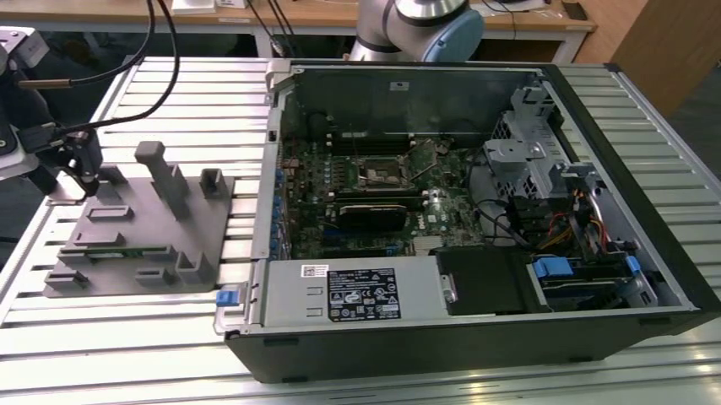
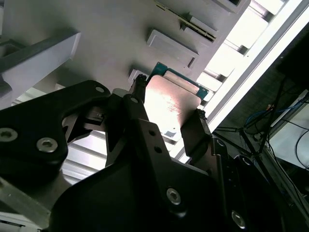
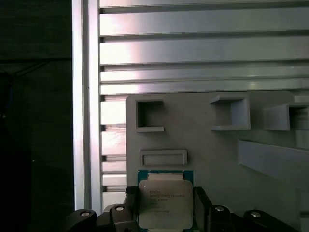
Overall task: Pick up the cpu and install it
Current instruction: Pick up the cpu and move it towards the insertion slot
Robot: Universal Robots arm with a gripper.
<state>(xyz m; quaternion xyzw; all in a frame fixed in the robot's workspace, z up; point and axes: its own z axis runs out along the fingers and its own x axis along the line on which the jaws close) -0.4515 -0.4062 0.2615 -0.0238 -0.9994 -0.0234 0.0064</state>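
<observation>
- Nearest me, at six o'clock in the exterior view, the ribbed aluminium table (image 1: 113, 337) carries an open black tower computer case (image 1: 451, 350) lying on its side. A silver power-supply box (image 1: 349, 291) with a white label sits along the case's near wall.
- At eight o'clock, towards the exterior view's left, a flat grey plastic tray (image 1: 135, 228) with raised blocks and upright posts lies on the table, just beside the case.
- At nine o'clock, over the tray's outer edge, hangs the black two-finger gripper (image 1: 79, 186), pointing down.
- In both wrist views its dark fingers (image 3: 130, 205) press against opposite sides of the cpu (image 3: 164, 203), a small flat square chip with a shiny silver top and a thin green rim. The gripper is clamped on it.
- The cpu (image 2: 171, 101) sits level between the fingers, over the grey tray and close to the tray's edge by the table slats. It is lifted clear of the tray.
- Further back, near the centre of the exterior view, the green motherboard (image 1: 338, 202) lies inside the case. Its black square socket frame (image 1: 376, 175) is well apart from the gripper.
- Farthest off, at twelve o'clock, stands the grey and light-blue base of the robot arm (image 1: 417, 25), behind the case.
</observation>
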